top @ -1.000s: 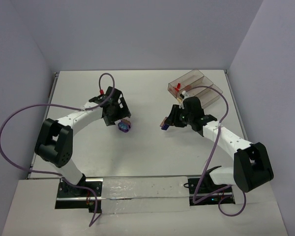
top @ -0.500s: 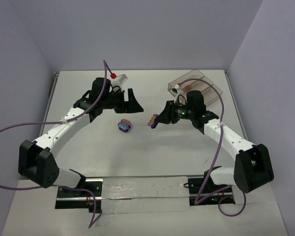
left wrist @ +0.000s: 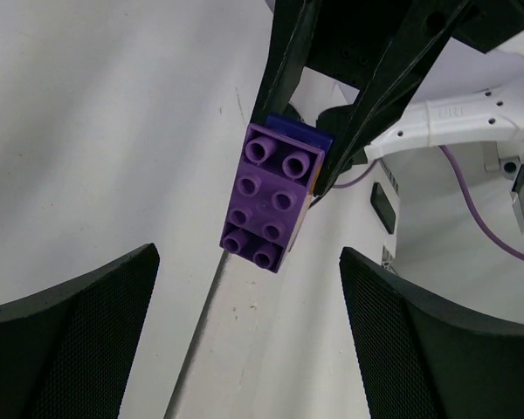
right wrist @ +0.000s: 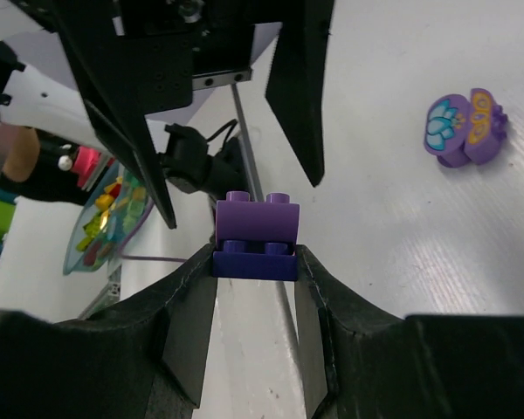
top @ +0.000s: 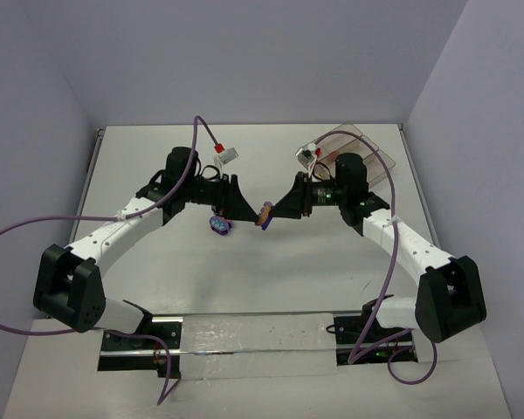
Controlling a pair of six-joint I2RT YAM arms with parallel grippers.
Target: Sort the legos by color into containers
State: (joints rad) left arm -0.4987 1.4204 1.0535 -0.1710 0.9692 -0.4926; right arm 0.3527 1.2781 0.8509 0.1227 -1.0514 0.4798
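On the left, the left gripper (top: 235,197) reached toward the middle of the white worktop (top: 244,279), its fingers spread wide and holding nothing. Just near of them, a small flat purple plastic piece with a printed flower (right wrist: 465,128) lay loose on the worktop. Immediately right of the open fingers, apparently clear of the worktop, was a stack of purple studded plastic bricks (left wrist: 271,196) with a darker blue-purple brick at one end and a tan sliver at its side. The right gripper (right wrist: 255,262) pinched that darker end, fingers narrowed onto it. Farther right and far, the clear smoky-grey plastic tray (top: 380,157) sat partly hidden behind the right arm. The stack looked light, rigid and smooth-sided. It probably wanted a firm pinch across the flat sides of its free studded end, where it could otherwise slip or tilt.
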